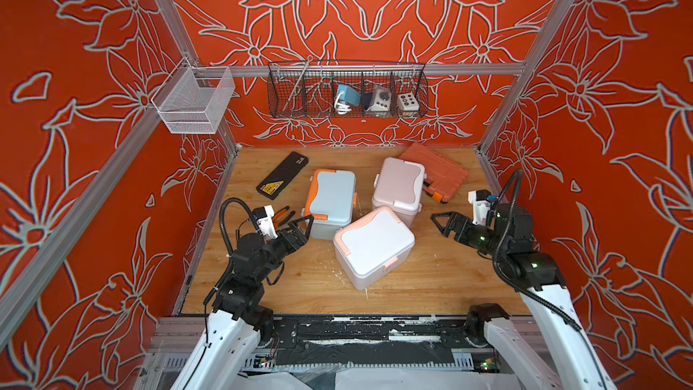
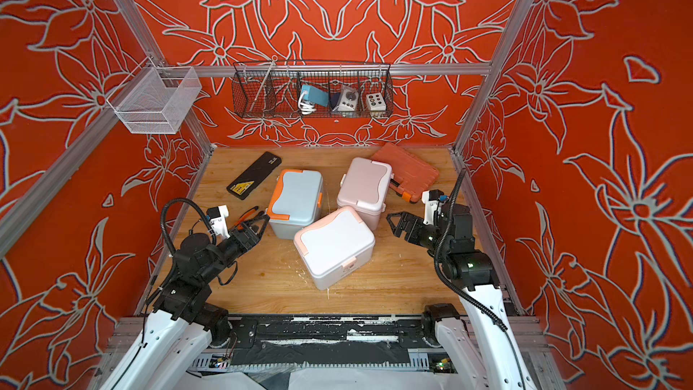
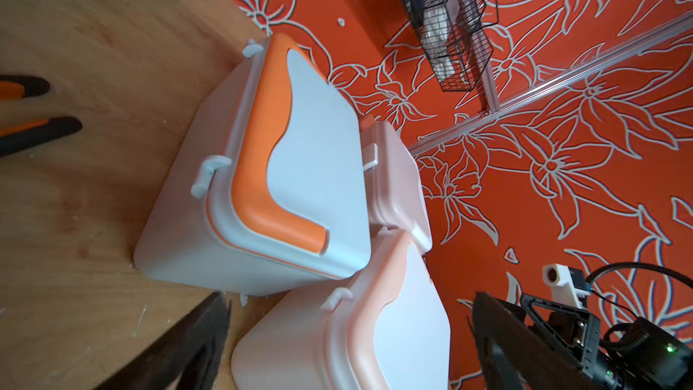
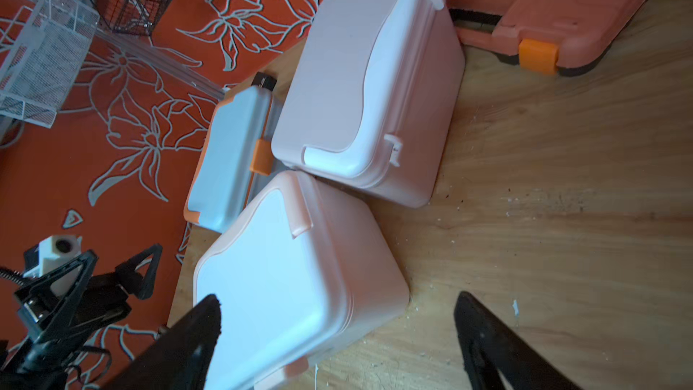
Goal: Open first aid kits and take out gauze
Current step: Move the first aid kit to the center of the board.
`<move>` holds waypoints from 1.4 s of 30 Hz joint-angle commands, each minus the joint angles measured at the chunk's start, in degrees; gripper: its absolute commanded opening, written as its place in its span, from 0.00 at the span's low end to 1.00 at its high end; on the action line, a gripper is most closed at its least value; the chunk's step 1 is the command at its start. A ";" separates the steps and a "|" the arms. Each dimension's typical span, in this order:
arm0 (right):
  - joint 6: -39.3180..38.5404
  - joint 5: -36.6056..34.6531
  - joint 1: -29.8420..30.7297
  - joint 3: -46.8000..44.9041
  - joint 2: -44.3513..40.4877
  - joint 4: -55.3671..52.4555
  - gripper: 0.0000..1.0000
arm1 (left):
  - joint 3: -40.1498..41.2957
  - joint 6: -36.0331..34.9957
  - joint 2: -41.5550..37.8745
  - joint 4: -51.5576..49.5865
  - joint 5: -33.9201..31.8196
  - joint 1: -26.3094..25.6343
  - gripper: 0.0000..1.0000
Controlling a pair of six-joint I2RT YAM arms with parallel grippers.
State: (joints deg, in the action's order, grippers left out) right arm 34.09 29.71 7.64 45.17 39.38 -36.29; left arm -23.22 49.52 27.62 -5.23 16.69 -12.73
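Left jaws wide, empty, just beside blue-grey kit [image 1: 332, 196], lid shut. White kit [image 1: 375, 247] on table [image 1: 431, 275] between both sets of jaws, lid shut. Pink kit [image 1: 399, 185] just beyond it, shut. Right jaws wide, empty, apart from white kit.

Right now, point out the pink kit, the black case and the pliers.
pink kit [image 1: 399, 181]: in a top view, middle of its lid
black case [image 1: 284, 174]: in a top view, middle of its top
pliers [image 1: 282, 215]: in a top view, on its handles
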 commanded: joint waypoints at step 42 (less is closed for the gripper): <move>-1.00 5.67 21.18 -4.34 -0.01 -9.17 0.98 | -39.86 -13.43 64.01 8.06 2.50 -7.21 0.93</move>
State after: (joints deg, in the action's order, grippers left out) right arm 32.58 33.08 27.09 41.89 39.62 -46.72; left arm -63.20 37.54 94.61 2.52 17.98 -19.77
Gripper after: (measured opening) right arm 0.977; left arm 0.927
